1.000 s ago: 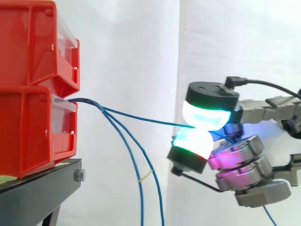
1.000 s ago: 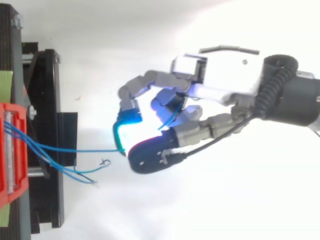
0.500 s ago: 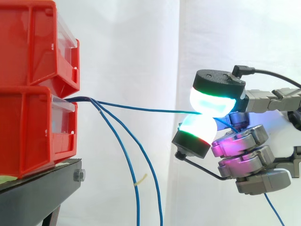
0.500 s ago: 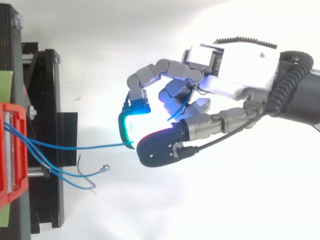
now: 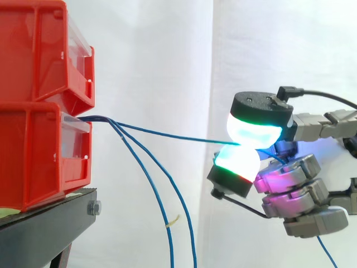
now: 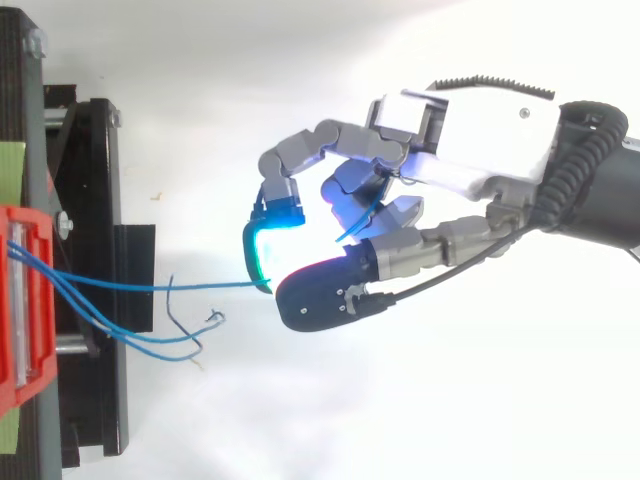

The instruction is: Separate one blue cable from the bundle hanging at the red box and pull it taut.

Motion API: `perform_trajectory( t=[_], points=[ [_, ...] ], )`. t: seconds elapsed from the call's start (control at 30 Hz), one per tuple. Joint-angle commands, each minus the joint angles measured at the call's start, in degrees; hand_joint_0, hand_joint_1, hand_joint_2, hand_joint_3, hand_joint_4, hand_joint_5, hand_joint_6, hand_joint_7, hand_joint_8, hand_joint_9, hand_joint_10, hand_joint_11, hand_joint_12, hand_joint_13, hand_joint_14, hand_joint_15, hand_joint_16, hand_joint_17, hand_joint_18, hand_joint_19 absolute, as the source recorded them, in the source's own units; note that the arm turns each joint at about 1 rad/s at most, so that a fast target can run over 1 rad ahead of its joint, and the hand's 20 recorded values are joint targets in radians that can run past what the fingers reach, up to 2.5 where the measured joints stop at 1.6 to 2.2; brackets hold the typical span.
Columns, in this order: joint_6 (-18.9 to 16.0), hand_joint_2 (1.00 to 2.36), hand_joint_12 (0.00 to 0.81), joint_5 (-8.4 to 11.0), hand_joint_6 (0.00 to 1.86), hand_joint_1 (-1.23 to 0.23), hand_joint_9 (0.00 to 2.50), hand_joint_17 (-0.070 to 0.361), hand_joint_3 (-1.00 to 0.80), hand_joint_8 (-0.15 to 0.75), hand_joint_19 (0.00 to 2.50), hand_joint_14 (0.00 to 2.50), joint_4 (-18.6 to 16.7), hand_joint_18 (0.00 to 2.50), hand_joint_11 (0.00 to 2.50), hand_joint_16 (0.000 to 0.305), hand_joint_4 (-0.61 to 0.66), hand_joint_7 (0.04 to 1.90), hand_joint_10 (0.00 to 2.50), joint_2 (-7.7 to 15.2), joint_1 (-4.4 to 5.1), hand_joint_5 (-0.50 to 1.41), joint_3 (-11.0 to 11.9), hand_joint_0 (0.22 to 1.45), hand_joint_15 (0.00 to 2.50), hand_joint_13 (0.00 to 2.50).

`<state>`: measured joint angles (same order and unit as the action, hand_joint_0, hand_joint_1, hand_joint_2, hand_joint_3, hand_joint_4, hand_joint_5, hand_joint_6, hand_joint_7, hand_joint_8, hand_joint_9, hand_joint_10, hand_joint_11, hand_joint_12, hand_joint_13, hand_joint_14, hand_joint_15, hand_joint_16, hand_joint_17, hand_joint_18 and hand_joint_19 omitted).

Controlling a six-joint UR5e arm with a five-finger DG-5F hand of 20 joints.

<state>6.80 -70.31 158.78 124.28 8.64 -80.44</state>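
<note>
The hand [image 6: 460, 140] pinches one blue cable [image 5: 167, 133] beside the red box [image 5: 33, 151]. Beneath it, black stand [image 5: 44, 226]; behind, white curtain [image 5: 156, 56].

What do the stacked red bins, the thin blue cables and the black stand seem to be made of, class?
Stacked red bins: probably moulded plastic, glossy, with ribbed walls. Thin blue cables: likely plastic-sheathed wire, bending in smooth curves. Black stand: seemingly painted metal, matt, with a bolt head.
</note>
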Motion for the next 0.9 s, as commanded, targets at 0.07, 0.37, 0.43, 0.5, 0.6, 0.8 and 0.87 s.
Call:
perform_trajectory(
  t=[0.07,0.37,0.43,0.5,0.6,0.8,0.87],
  points=[
    [2.8,1.03,0.414,-0.09,0.92,-0.76,0.83,0.085,0.00,0.319,1.44,2.50,4.1,1.34,1.60,0.038,-0.16,1.64,2.50,0.0,0.06,-0.19,0.0,0.79,1.71,0.80],
    [4.9,1.03,0.413,0.00,0.92,-0.76,0.83,0.086,0.00,0.321,1.43,2.50,3.9,1.35,1.60,0.038,-0.15,1.64,2.50,0.0,0.06,-0.19,0.0,0.79,1.71,0.80],
    [4.9,1.03,0.413,0.00,0.92,-0.76,0.83,0.085,0.00,0.322,1.43,2.50,3.9,1.34,1.61,0.038,-0.15,1.64,2.50,0.0,0.06,-0.19,0.0,0.79,1.71,0.80],
    [4.9,1.03,0.413,-0.09,0.92,-0.76,0.83,0.084,-0.01,0.321,1.43,2.50,3.9,1.34,1.60,0.037,-0.15,1.64,2.50,0.0,0.06,-0.19,0.0,0.79,1.70,0.80],
    [4.9,1.03,0.413,0.00,0.92,-0.76,0.83,0.084,-0.01,0.321,1.43,2.50,3.9,1.34,1.60,0.037,-0.16,1.64,2.50,0.0,0.06,-0.19,0.0,0.79,1.71,0.79],
    [4.9,1.03,0.413,0.00,0.92,-0.76,0.83,0.084,-0.01,0.322,1.42,2.50,3.9,1.34,1.63,0.038,-0.15,1.64,2.50,0.0,0.06,-0.19,0.0,0.79,1.71,0.80],
    [4.9,1.03,0.408,0.00,0.92,-0.76,0.83,0.085,-0.01,0.321,1.41,2.50,3.9,1.34,1.60,0.038,-0.16,1.64,2.50,0.0,0.06,-0.19,-0.1,0.79,1.70,0.79]
  ],
)
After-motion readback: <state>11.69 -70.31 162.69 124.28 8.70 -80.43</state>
